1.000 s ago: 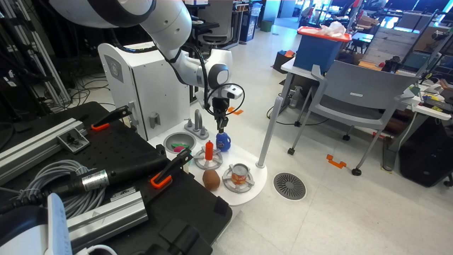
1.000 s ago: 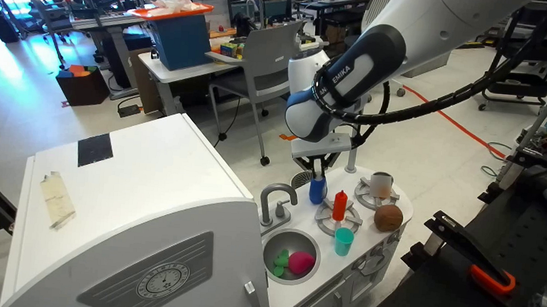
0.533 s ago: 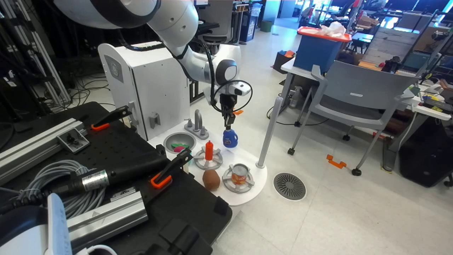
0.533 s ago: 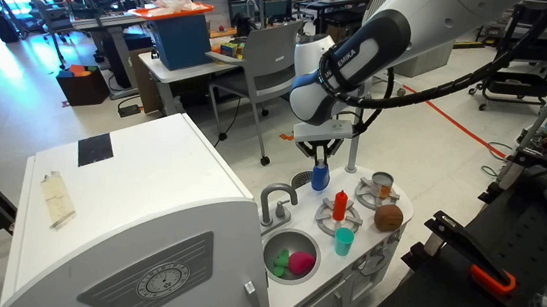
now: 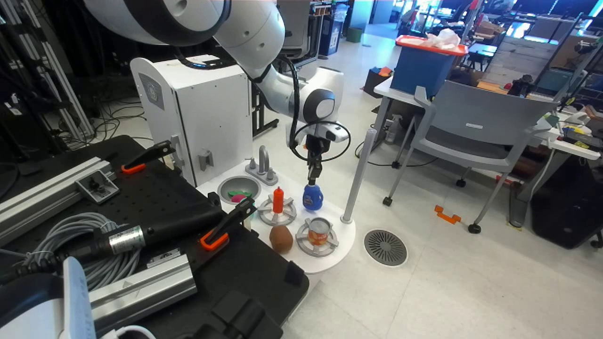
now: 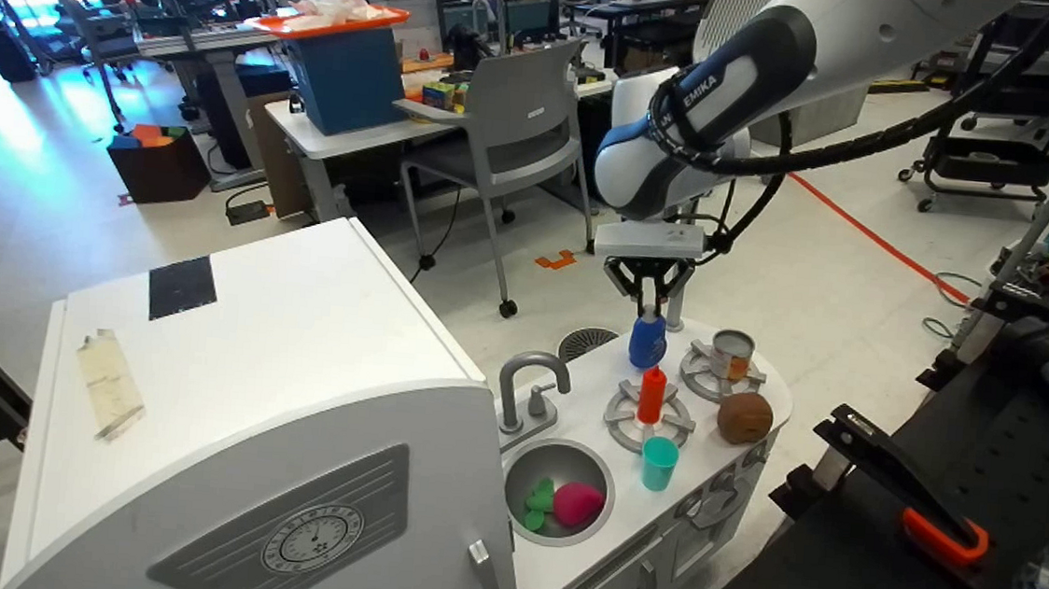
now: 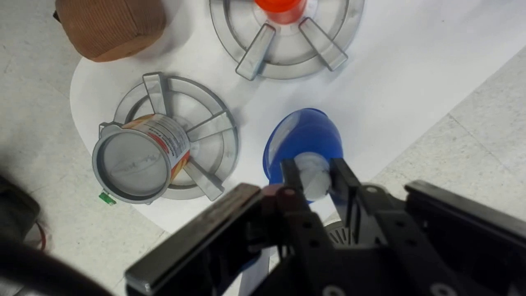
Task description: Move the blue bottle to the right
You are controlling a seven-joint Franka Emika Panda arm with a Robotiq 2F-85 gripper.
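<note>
The blue bottle (image 5: 313, 197) is upright at the far edge of the white play-kitchen counter (image 5: 337, 242), beside the two grey burners. It also shows in an exterior view (image 6: 648, 344) behind the red bottle. My gripper (image 5: 312, 181) points down and is shut on its whitish cap. In the wrist view, the fingers (image 7: 314, 170) press the cap from both sides, with the blue body (image 7: 306, 131) below. I cannot tell whether the bottle's base touches the counter or hangs just above it.
A red bottle (image 6: 651, 396) stands on one burner and a can (image 6: 731, 354) on another. A brown ball (image 6: 745, 419), teal cup (image 6: 659, 464), sink (image 6: 600, 525) and faucet (image 6: 517, 383) share the counter. A grey post (image 5: 359, 176) rises at its end.
My gripper carried the blue bottle along the counter's far edge, away from the sink and toward the can's burner. It rose first, then came lower in the last half second.
</note>
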